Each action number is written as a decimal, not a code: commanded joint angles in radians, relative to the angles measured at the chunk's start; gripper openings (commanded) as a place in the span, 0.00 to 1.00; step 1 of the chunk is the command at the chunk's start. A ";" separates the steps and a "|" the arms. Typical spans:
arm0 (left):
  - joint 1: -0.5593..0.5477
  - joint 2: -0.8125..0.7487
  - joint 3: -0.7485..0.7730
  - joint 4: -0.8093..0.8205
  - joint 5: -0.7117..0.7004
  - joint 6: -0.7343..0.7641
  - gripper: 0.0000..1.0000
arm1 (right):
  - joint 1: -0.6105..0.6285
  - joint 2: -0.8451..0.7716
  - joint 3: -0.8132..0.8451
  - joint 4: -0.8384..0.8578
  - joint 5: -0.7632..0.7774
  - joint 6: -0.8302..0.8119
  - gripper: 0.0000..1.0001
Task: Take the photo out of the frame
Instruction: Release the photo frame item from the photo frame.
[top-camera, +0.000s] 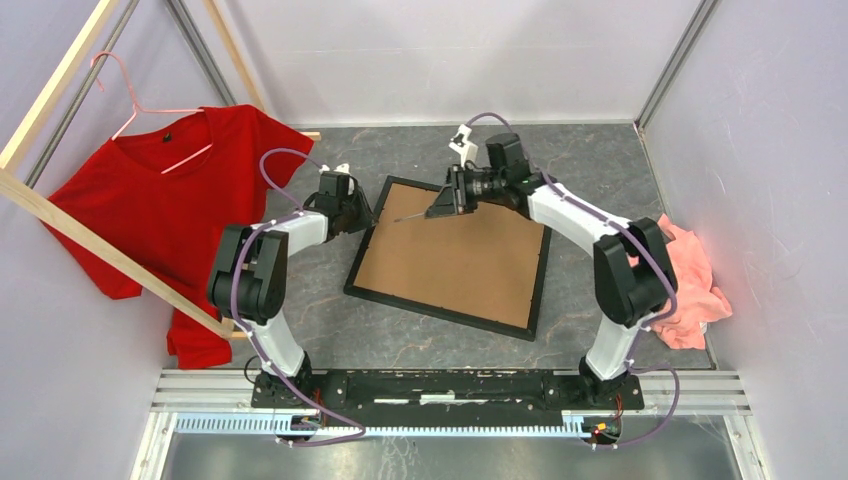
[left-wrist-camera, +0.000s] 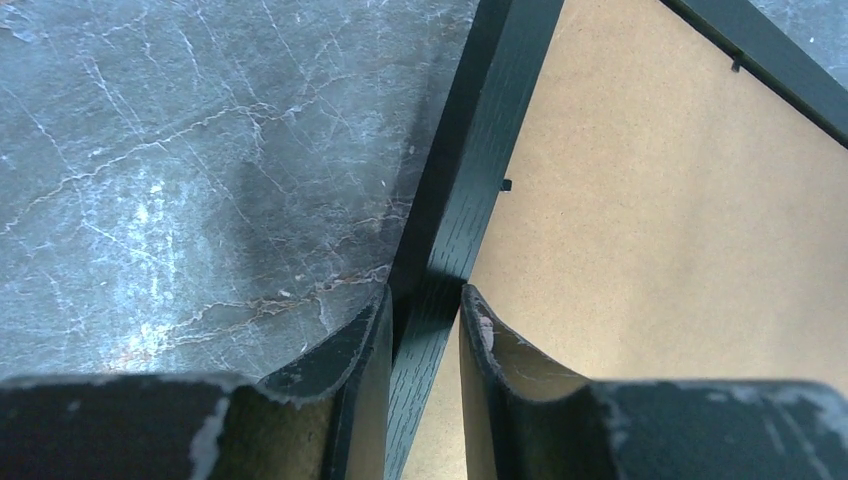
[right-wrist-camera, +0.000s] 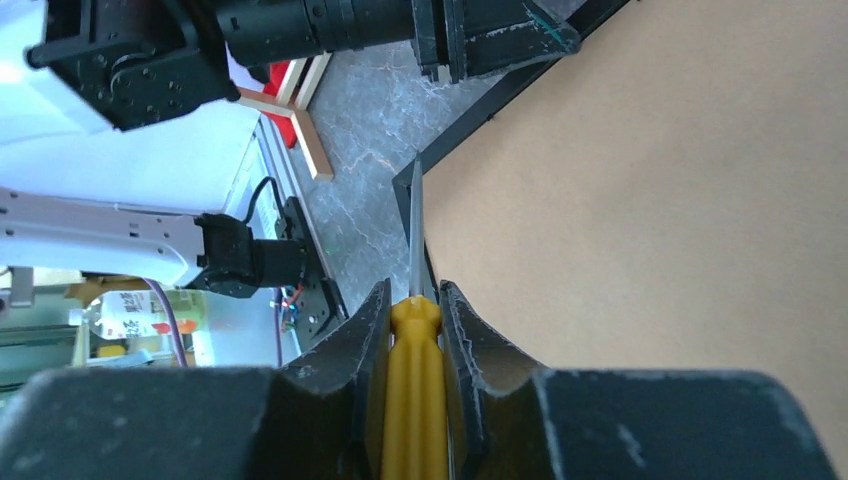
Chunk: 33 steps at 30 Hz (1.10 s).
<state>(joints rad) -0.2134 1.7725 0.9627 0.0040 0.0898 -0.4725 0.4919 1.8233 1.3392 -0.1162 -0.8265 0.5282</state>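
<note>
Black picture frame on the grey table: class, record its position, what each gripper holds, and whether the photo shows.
Frame: thin black rectangular picture frame lies face down on grey marbled table, brown backing board up
Left gripper: shut on the frame's left rail
Right gripper: shut on yellow-handled screwdriver, blade near the frame's edge
Photo: not visible

No text, number or brand can be read. A bottle (right-wrist-camera: 128, 318) at the left edge of the right wrist view bears a label, its print too blurred to make out.
</note>
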 joint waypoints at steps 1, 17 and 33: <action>0.029 0.029 -0.040 -0.145 0.020 -0.001 0.02 | -0.031 -0.081 -0.081 0.000 -0.080 -0.132 0.00; 0.023 -0.263 0.070 -0.074 0.277 0.326 0.72 | -0.456 -0.320 -0.286 0.039 -0.153 -0.206 0.00; -0.669 -0.408 -0.038 -0.524 0.310 1.211 0.79 | -0.643 -0.431 -0.371 0.149 -0.177 -0.158 0.00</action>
<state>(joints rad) -0.7616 1.3956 0.9504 -0.4278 0.5049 0.5514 -0.1326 1.4227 0.9806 -0.0528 -0.9798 0.3542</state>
